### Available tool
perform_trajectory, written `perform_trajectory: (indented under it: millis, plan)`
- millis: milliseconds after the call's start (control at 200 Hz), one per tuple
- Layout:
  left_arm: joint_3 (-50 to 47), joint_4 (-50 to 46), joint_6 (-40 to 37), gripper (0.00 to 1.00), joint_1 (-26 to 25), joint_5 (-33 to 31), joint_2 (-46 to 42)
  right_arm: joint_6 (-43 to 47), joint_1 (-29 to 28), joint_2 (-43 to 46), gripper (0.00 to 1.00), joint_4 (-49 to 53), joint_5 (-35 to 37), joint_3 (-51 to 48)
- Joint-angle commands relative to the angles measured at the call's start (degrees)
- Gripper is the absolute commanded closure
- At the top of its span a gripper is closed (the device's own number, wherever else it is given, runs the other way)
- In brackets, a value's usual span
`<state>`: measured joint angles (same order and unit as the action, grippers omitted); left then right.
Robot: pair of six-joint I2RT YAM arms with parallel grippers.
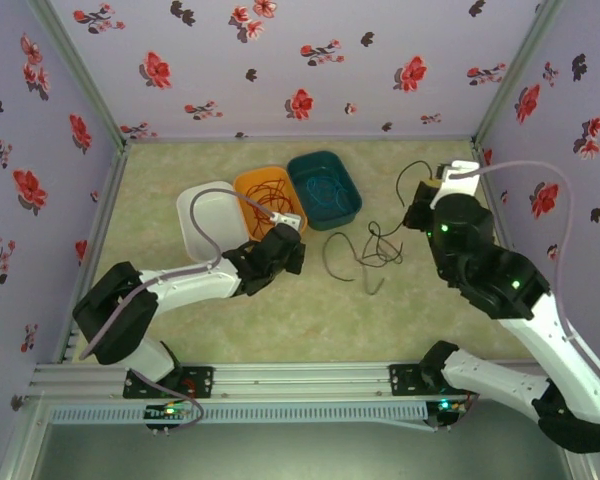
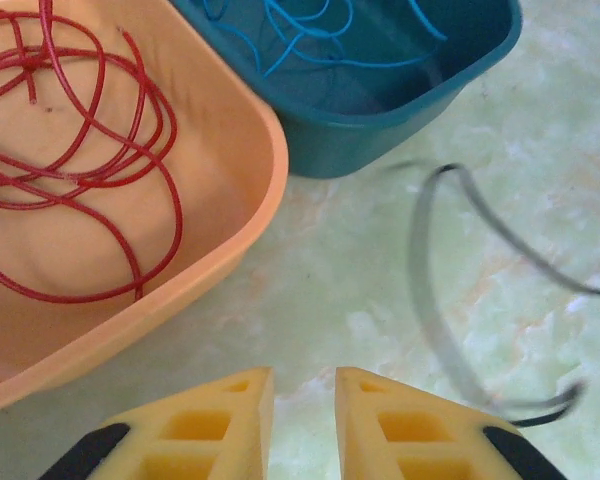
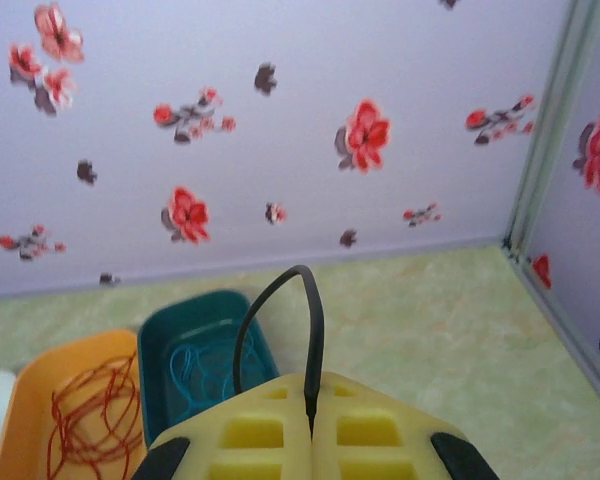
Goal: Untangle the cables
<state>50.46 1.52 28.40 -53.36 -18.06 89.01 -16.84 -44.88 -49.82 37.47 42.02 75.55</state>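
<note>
Far left on the tabletop (image 1: 230, 310): white bin (image 1: 202, 215); we can make out no contents from the top view.

Next, touching it: orange bin (image 2: 210, 240). The red cable (image 2: 75, 178) lies coiled inside in several loose loops, wholly within the walls.

Left hand (image 2: 305, 375): hovers over bare tabletop just beside the near corner of the orange bin. The fingers stand a narrow gap apart, with nothing between them.

Next right, touching the orange bin: teal bin (image 2: 380, 120). The blue cable (image 2: 310, 40) lies looped on its floor.

Centre right: the black cable (image 1: 365, 255) sprawls on the tabletop in open curves, outside every bin and apart from the red and blue cables. From the left wrist view we see one blurred bend of it close to the right of the left hand, not touching the fingers.

Right: right hand (image 3: 311, 390), raised above the tabletop to the right of the teal bin. Its fingers are pressed together on the black cable; a short stretch arches up and over from the pinch point. From the top view, the rest trails down left to the tabletop.
</note>
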Motion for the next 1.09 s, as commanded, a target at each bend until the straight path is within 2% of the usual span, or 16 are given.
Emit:
perform_trajectory:
  millis: [0, 125, 250, 355, 380, 440, 505, 600, 855, 1090]
  plan:
    - [-0.3, -1.4, -0.2, 0.76, 0.2, -1.9, 0.6, 2.5, 0.1, -0.6, 1.00, 0.6, 2.1, 2.6]
    - [-0.9, 1.9, -3.6, 0.67, -0.2, 0.1, -0.1, 2.9, 0.1, -2.0, 1.00, 1.6, 0.8, 5.1]
    - [-2.2, 12.3, -8.7, 0.48, -0.2, 5.8, -1.5, 3.6, 0.1, -2.8, 1.00, 0.9, -0.1, 5.5]
    - [-3.5, 24.1, -13.5, 0.40, -0.4, 11.9, -0.7, 3.8, 0.1, -3.4, 1.00, 0.4, -1.0, 5.9]
    - [-3.4, 26.4, -14.4, 0.34, -0.6, 12.9, -0.2, 3.9, 0.1, -3.5, 1.00, 0.3, -1.4, 6.1]
    - [-2.7, 29.8, -16.1, 0.24, -0.9, 15.1, 1.2, 3.9, 0.1, -3.9, 1.00, 0.2, -2.3, 6.5]
    - [-1.3, 31.3, -17.7, 0.18, -1.5, 16.7, 2.9, 4.0, 0.1, -4.0, 1.00, -0.1, -3.1, 7.0]
    - [0.9, 33.5, -18.6, 0.14, -2.4, 16.8, 6.2, 4.0, 0.1, -4.2, 1.00, -0.4, -4.7, 7.8]
    - [8.3, 35.0, -16.4, 0.16, -2.7, 18.3, 13.2, 4.2, 0.1, -3.6, 1.00, -2.8, -11.3, 7.6]
    - [10.0, 36.7, -15.2, 0.16, -2.8, 24.2, 14.8, 4.4, 0.1, -3.6, 1.00, -4.5, -13.3, 6.5]
